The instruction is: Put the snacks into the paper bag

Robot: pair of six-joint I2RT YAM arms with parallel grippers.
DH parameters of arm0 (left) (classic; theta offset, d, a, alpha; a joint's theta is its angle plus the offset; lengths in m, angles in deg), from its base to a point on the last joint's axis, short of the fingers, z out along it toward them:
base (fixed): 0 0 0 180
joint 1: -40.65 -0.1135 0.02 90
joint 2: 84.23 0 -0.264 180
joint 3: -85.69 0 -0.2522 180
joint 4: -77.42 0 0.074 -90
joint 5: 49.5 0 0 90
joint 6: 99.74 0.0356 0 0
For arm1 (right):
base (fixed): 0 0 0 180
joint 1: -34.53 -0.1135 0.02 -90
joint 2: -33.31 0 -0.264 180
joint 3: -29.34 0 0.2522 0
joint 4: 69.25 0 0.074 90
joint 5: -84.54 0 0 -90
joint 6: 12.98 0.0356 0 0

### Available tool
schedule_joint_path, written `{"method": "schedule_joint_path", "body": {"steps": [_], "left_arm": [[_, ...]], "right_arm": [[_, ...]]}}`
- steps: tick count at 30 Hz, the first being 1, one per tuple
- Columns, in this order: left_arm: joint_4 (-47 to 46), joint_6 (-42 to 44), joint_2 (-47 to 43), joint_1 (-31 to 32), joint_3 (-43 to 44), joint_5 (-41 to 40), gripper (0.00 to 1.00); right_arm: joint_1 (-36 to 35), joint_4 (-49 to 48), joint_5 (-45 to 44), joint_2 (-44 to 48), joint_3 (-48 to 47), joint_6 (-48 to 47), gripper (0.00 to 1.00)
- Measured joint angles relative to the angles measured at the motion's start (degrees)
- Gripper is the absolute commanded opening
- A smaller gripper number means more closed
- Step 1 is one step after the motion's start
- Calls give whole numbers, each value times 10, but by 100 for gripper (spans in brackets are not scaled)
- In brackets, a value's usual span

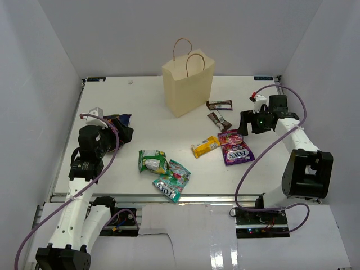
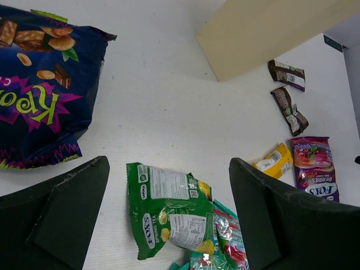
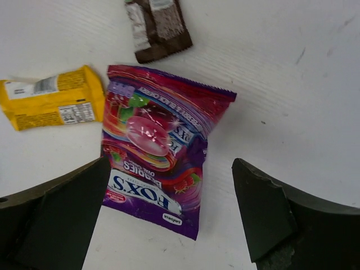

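The cream paper bag [image 1: 188, 83] stands upright at the back centre; its wall shows in the left wrist view [image 2: 264, 31]. A dark blue-purple candy bag [image 1: 119, 120] [image 2: 39, 84] lies by my left gripper [image 1: 115, 135] [image 2: 169, 208], which is open and empty above a green pouch [image 1: 152, 162] [image 2: 169, 208] and a teal pouch [image 1: 173, 180] [image 2: 225, 242]. My right gripper [image 1: 247, 122] [image 3: 169, 208] is open and empty over a purple Fox's bag [image 1: 235, 147] [image 3: 160, 146]. A yellow bar [image 1: 205, 146] [image 3: 53, 104] and two brown bars [image 1: 219, 104] [image 1: 219, 120] lie between.
White walls close in the table [image 1: 140, 112] on the left, back and right. The table's front edge runs just ahead of the arm bases. The right arm's purple cable [image 1: 264, 152] loops over the table's right side.
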State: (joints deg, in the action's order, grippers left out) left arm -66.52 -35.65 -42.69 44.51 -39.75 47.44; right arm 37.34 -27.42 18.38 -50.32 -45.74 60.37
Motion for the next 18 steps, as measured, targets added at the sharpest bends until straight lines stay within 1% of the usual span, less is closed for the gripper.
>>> {"method": "schedule_joint_path", "body": {"steps": [2, 4, 5, 6, 11, 12, 13, 14, 17, 18], "left_arm": [[2, -11, -1, 0, -6, 3, 98], [4, -20, -1, 0, -12, 5, 98], [3, -25, -1, 0, -16, 6, 98], [5, -29, -1, 0, -20, 6, 98], [8, -48, 7, 0, -30, 12, 98], [7, -51, 10, 0, -30, 15, 98], [7, -55, 15, 0, -30, 18, 98], [6, -57, 19, 0, -30, 22, 98], [2, -70, 31, 0, -30, 38, 98], [0, -74, 32, 0, -30, 45, 98]], "right_arm": [[6, 2, -26, -27, 0, 25, 92], [6, 1, -34, -44, 0, 39, 88], [6, 1, -33, -54, 0, 43, 85], [6, 1, -32, -66, 0, 45, 79], [5, -17, -22, -134, 4, 53, 67], [5, -22, -19, -146, 6, 55, 59], [5, -22, -19, -146, 6, 55, 55], [5, -31, -5, -161, 11, 59, 44], [5, -37, 20, -163, 12, 57, 26], [5, -41, 29, -163, 13, 55, 16]]}}
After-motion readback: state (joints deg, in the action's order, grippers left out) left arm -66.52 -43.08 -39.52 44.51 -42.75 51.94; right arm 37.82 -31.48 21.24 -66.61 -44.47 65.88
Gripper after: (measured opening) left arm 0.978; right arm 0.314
